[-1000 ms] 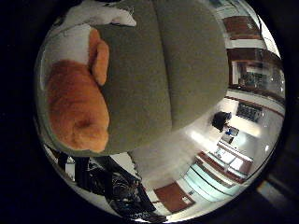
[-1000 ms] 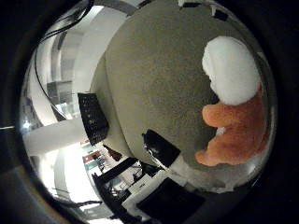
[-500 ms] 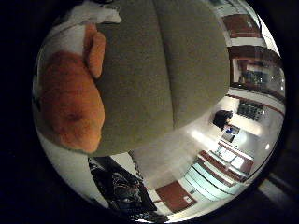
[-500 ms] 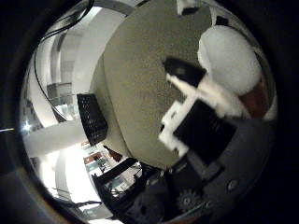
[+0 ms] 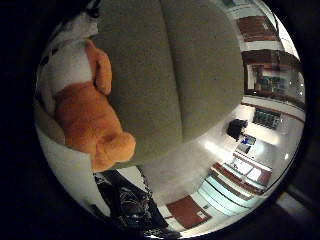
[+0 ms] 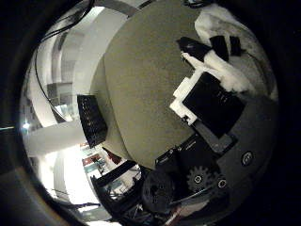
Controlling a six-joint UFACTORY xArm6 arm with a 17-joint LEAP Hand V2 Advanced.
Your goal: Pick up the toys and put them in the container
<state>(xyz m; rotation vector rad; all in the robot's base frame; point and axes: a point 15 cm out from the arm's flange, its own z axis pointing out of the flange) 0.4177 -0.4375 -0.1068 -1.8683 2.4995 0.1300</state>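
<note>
An orange-and-white plush toy (image 5: 87, 117) lay on a grey-green sofa cushion (image 5: 175, 75), close under the palm and near the cushion's edge. In the little finger side view the toy's orange body and ear showed beside its white part, with a seam running along the cushion next to it. In the thumb side view the hand (image 6: 207, 101) reached across the picture, its white and black fingers (image 6: 197, 49) bent in against the white plush, touching it; whether they truly clamped it could not be told. Beyond the cushion's edge lay a pale floor (image 5: 200, 155) and a dark black object (image 6: 91, 120) beside the sofa.
</note>
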